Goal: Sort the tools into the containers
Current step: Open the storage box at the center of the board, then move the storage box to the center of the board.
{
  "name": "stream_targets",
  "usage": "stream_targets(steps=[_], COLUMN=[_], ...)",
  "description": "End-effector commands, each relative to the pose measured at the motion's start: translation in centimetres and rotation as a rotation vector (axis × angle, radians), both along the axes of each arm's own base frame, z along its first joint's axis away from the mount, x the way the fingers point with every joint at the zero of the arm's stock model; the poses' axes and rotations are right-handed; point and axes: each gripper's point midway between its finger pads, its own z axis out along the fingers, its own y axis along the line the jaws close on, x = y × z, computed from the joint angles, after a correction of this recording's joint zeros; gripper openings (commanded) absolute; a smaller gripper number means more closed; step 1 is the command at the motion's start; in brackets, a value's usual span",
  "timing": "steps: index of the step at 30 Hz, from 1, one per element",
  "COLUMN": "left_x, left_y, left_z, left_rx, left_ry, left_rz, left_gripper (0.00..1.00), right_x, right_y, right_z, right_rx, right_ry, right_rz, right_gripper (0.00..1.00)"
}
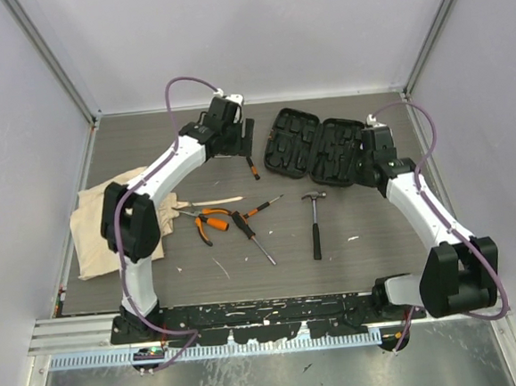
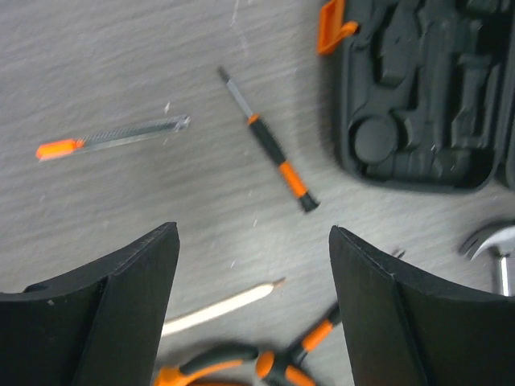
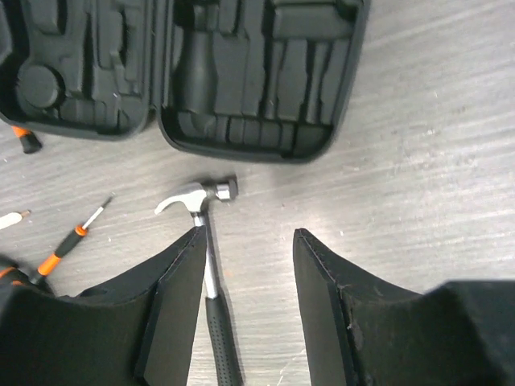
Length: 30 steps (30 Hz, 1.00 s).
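Observation:
The black tool case (image 1: 312, 146) lies open at the back of the table, its moulded slots bare (image 3: 185, 64). My left gripper (image 1: 240, 139) hovers open left of it, nothing between its fingers (image 2: 253, 233). Below it lie a black-and-orange screwdriver (image 2: 273, 153) and a thin orange-tipped driver (image 2: 113, 138). My right gripper (image 1: 363, 162) is open by the case's right half, with the hammer (image 3: 208, 265) lying on the table along the inner edge of its left finger. Pliers (image 1: 208, 222), another screwdriver (image 1: 252, 234) and the hammer (image 1: 315, 224) lie mid-table.
A beige cloth bag (image 1: 95, 228) lies at the left edge, partly under the left arm. A thin pale stick (image 1: 214, 203) rests above the pliers. An orange latch (image 2: 334, 28) sticks out from the case's left side. Walls enclose the table on three sides.

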Motion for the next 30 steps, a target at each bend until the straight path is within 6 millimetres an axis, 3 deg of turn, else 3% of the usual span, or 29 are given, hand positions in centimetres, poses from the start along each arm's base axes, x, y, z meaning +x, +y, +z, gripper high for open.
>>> stream_targets(steps=[1, 6, 12, 16, 21, 26, 30], left_x=[3.5, 5.7, 7.0, 7.0, 6.7, 5.5, 4.0], left_y=[-3.9, -6.5, -8.2, -9.5, -9.4, -9.2, -9.7], left_z=[1.2, 0.5, -2.1, -3.1, -4.7, -5.9, -6.0], left_rx=[-0.116, -0.167, -0.197, -0.223, -0.203, -0.201, -0.220], left_ry=[-0.047, -0.030, 0.022, 0.047, 0.087, 0.128, 0.152], left_rz=[-0.049, -0.070, -0.081, -0.104, -0.090, -0.077, -0.089], left_gripper=[0.75, 0.68, 0.63, 0.59, 0.52, 0.53, 0.44], right_x=[-1.9, -4.1, -5.7, -6.2, -6.3, -6.3, -6.3], right_y=[0.1, 0.6, 1.4, 1.4, 1.6, 1.6, 1.8], right_z=[0.3, -0.8, -1.9, -2.5, -2.7, -2.9, -2.9], right_rx=[0.033, 0.068, 0.112, 0.107, 0.116, 0.112, 0.117], right_ry=[-0.029, -0.002, 0.022, 0.036, 0.038, 0.039, 0.035], right_rz=[-0.017, 0.001, 0.021, 0.028, 0.041, 0.051, 0.061], right_gripper=[0.53, 0.52, 0.51, 0.50, 0.50, 0.50, 0.49])
